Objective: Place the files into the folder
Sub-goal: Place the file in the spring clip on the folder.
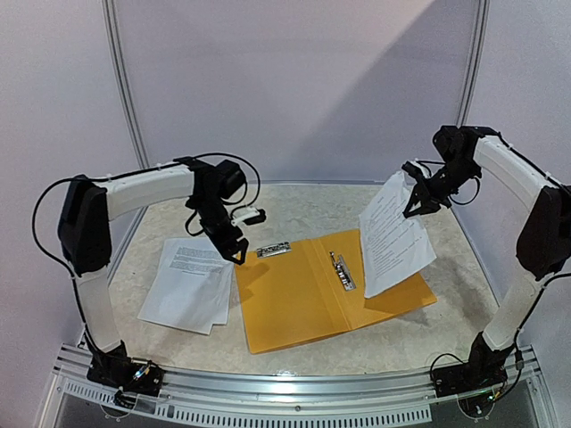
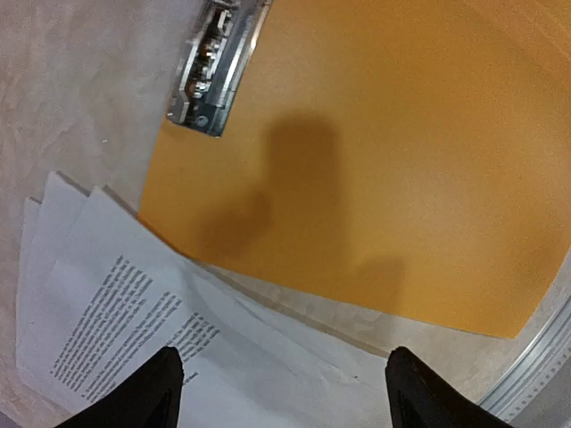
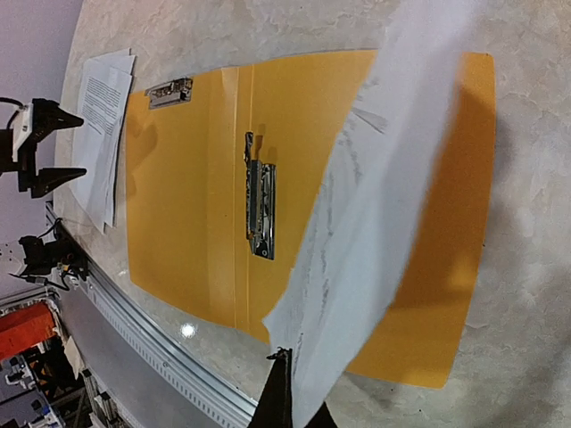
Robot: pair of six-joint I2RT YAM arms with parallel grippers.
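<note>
The orange-yellow folder (image 1: 303, 299) lies open on the table, its metal clip (image 1: 343, 270) along the middle fold. My right gripper (image 1: 417, 201) is shut on the top edge of one white printed sheet (image 1: 393, 234), which hangs over the folder's right half with its lower edge near the folder; the same sheet (image 3: 384, 223) droops across the right wrist view. More files (image 1: 189, 283) lie stacked on the table left of the folder. My left gripper (image 1: 236, 254) hovers open above the folder's left edge and that stack (image 2: 134, 330), nothing between its fingers (image 2: 152, 392).
A separate silver clip piece (image 1: 274, 250) rests at the folder's back left corner, also in the left wrist view (image 2: 214, 67). A slotted metal rail (image 1: 294, 392) runs along the table's near edge. Straight frame posts (image 1: 125, 89) stand behind the table.
</note>
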